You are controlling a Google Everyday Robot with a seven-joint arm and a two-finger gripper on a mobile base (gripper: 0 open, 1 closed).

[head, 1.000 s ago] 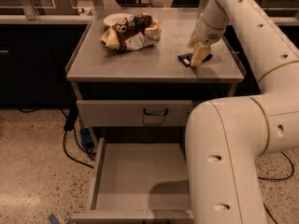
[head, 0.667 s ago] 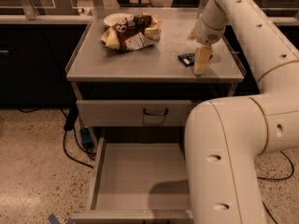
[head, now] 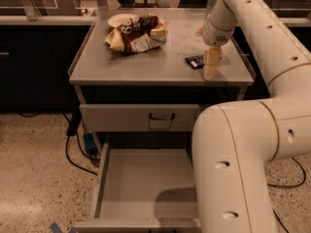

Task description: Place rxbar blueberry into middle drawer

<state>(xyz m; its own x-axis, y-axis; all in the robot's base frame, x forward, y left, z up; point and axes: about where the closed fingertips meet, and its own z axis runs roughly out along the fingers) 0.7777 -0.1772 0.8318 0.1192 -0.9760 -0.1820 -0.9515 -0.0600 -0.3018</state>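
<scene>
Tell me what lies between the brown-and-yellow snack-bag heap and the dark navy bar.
Nothing: in the camera view, only bare grey tabletop separates heap and bar. The hand is just beyond the bar.

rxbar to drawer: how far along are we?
Done: a drawer below the closed top one stands pulled open. In hand: the gripper is down on the tabletop right beside the rxbar, which lies flat there, not lifted. Left: grasp the bar, carry it down, and set it in the drawer.

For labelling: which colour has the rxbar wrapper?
Dark navy; the rxbar blueberry shows in camera view, end effector beside it.
</scene>
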